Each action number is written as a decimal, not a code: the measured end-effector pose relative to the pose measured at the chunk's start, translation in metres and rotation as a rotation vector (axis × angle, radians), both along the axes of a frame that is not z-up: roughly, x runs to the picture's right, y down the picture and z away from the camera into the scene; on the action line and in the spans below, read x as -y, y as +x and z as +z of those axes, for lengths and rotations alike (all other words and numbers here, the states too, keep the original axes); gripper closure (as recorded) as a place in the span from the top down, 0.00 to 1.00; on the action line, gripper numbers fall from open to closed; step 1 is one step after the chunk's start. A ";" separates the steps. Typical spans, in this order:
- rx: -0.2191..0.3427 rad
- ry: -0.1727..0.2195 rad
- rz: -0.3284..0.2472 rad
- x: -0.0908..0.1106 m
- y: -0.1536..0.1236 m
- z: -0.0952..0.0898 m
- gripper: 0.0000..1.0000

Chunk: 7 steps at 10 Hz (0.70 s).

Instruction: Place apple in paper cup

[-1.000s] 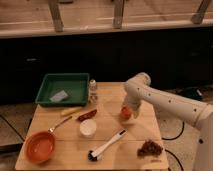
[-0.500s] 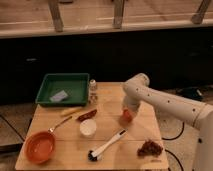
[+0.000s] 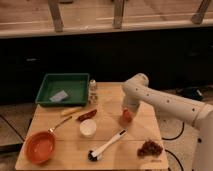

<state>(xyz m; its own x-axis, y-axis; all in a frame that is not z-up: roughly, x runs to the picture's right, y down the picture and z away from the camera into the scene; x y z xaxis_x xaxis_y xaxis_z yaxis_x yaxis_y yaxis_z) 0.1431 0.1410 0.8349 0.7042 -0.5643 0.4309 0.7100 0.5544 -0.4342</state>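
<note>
Jaws cannot be read from this view - the gripper (image 3: 126, 112) is down over the apple (image 3: 125, 118) and its own body hides how they stand, so whether they have the fruit is not to be told. The apple sits on the table (image 3: 146, 131), right of centre, directly under the gripper. The cup (image 3: 88, 128) stands upright to its left, well apart, mouth up and with nothing showing inside.

The step in hand looks like the grasp, with the carry and the drop to come. To do it well, the squeeze should land across the widest part of the apple; a round fruit caught too high is likely to squirt out. Once the hold is sure, lift straight up before going sideways, high enough to pass over the cup's rim.

The way to the cup is mostly free, but the brush (image 3: 106, 146) lies just below that line and the pepper (image 3: 86, 115) lies just behind the cup - both best kept out of.

The apple looks narrower than the cup, so there is some room to spare. Centre it over the mouth, lower it until it is near the rim, then let go. The cup is probably light and would tip at a sideways knock.
</note>
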 end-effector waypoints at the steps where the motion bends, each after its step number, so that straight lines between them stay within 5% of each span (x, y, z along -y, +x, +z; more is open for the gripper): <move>1: 0.002 0.002 -0.009 0.006 -0.004 -0.010 0.10; 7: 0.020 0.011 -0.075 0.010 -0.022 -0.030 0.03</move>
